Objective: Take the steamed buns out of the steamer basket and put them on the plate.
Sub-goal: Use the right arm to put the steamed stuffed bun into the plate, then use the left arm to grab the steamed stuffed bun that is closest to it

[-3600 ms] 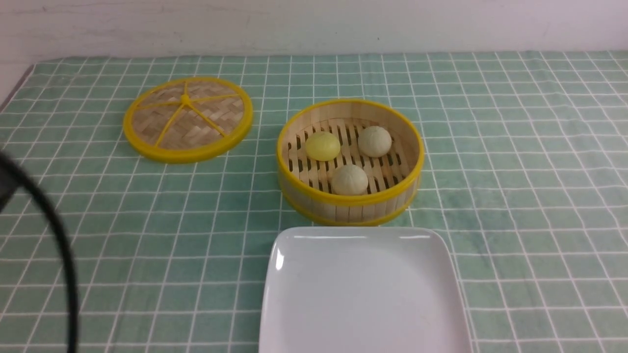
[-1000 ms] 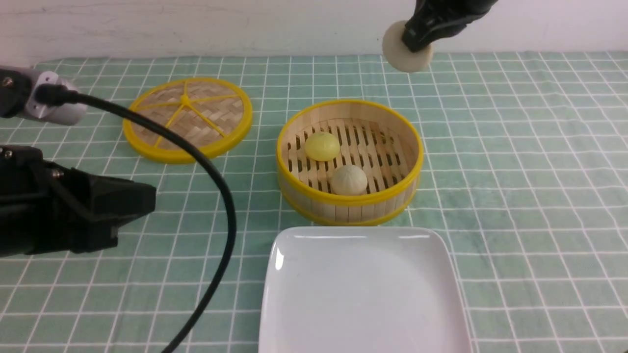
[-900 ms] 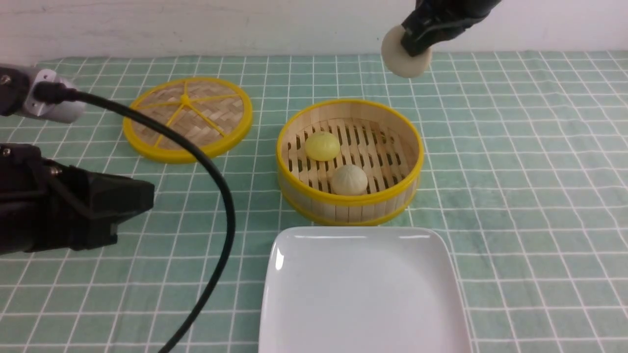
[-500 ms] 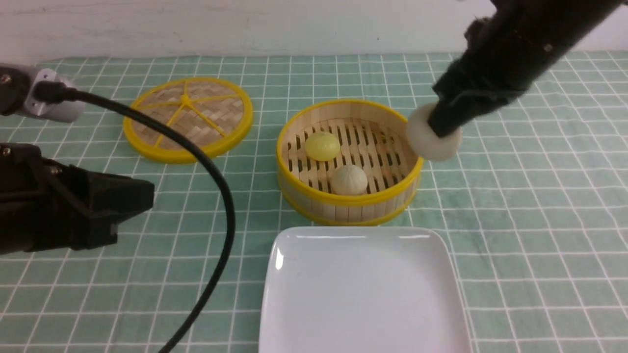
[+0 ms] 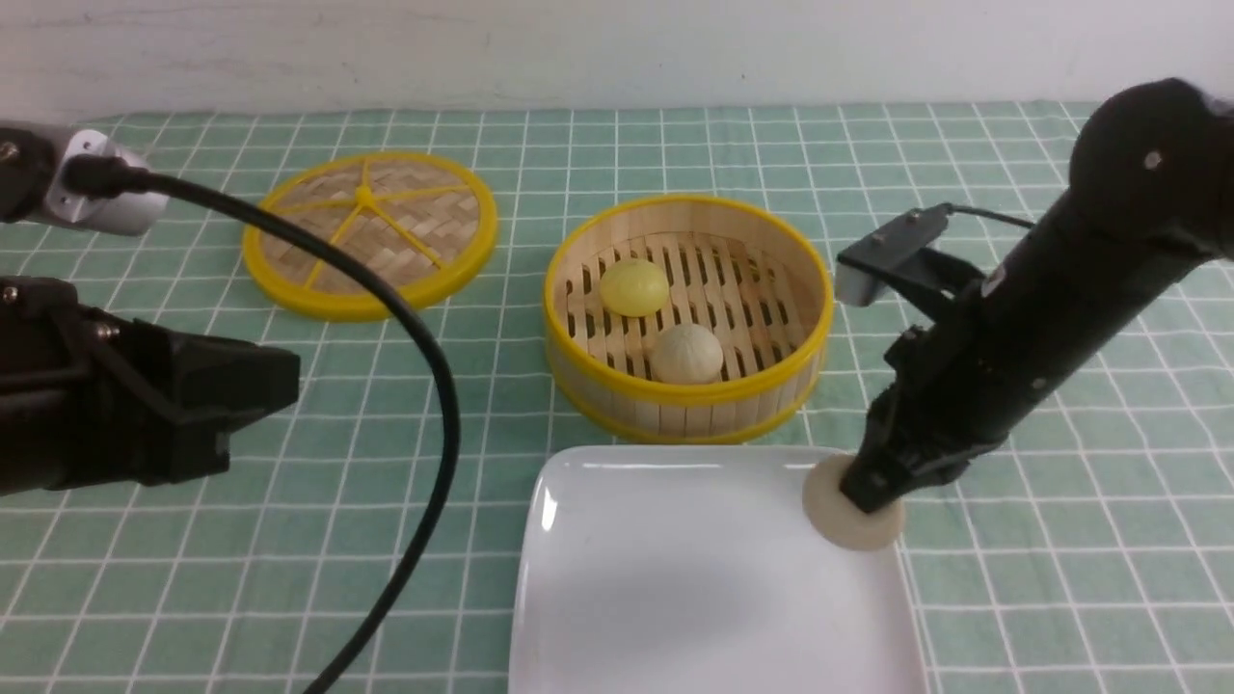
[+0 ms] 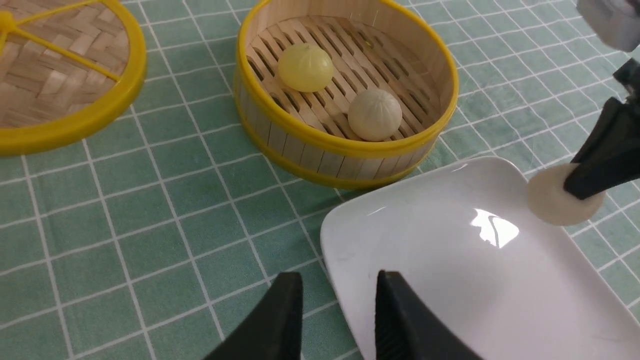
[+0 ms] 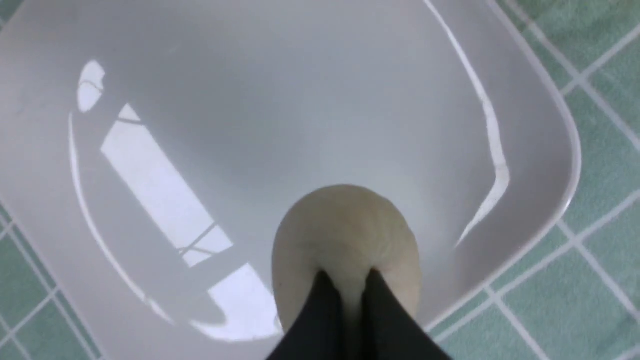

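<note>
currently my right gripper (image 7: 348, 300) is closed on one beige-white steamed bun (image 5: 853, 503), its soft sides pinched inward between the fingertips. in the front view i see this bun over the far right corner of the large, glossy white square plate (image 5: 713, 578); whether it touches the plate, i cannot tell.

two more buns sit inside the round bamboo steamer basket (image 5: 686, 417), on its slatted floor: a smooth, pale yellow bun (image 5: 633, 287), and nearer to me and a little to its right, a second beige-white bun (image 5: 686, 354). the basket has yellow rims and stands just beyond the plate's far edge.

my left gripper (image 6: 340, 280) is open and holds nothing, with a gap between its two dark fingertips. in the front view my black left arm (image 5: 145, 386) reaches in from the left edge, and a thick black cable (image 5: 443, 405) curves down from it. my right arm (image 5: 1070, 280), also black, comes in from the right.

further back on the left lies a flat, round woven lid (image 5: 371, 226) with yellow spokes and a yellow rim. everything rests on a green cloth (image 5: 1109, 540) crossed by white grid lines, with a pale wall (image 5: 617, 48) behind.
</note>
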You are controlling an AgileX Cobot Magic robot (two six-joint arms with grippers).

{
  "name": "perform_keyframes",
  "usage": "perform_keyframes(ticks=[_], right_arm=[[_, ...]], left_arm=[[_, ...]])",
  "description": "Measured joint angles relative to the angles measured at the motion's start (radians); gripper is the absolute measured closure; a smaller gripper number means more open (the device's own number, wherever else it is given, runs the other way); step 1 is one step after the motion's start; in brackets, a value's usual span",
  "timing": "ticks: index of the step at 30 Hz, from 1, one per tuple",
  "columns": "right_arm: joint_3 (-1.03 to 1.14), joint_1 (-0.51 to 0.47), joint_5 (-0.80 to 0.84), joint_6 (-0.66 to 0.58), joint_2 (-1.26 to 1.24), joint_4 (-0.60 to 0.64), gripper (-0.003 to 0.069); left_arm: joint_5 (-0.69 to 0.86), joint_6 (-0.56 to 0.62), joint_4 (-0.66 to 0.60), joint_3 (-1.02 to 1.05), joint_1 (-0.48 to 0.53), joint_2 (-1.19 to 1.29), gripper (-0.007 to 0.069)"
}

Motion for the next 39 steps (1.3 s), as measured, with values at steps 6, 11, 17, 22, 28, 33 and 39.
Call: perform_keyframes(ticks=[6,11,17,22,28,33,39], right_arm=[[0.001,0.000,-0.062,-0.083,0.092,0.048,0.0636],[0.001,0.001,-0.079,-0.095,0.148,0.049,0.0636],[0.000,0.002,-0.065,-0.095,0.151,0.049,0.0609],[0.000,0.002,-0.065,-0.095,0.144,0.047,0.0468],[0.000,0.002,-0.140,-0.095,0.085,0.043,0.0122],[-0.011,0.002,-0.186,-0.095,-0.044,0.045,-0.0017],[-0.033,0.002,-0.184,-0.092,-0.222,0.045,0.0038]], left_arm=[[-0.001,0.000,0.000,0.000,0.000,0.000,0.0384],[-0.001,0.000,0.000,0.000,0.000,0.000,0.0384],[-0.001,0.000,0.000,0.000,0.000,0.001,0.0384],[0.020,0.000,-0.005,0.000,0.000,0.001,0.0384],[0.070,0.000,-0.005,-0.045,0.000,0.003,0.0384],[0.103,-0.001,-0.012,-0.158,-0.001,0.074,0.0384],[0.155,0.029,-0.019,-0.273,-0.001,0.253,0.0362]])
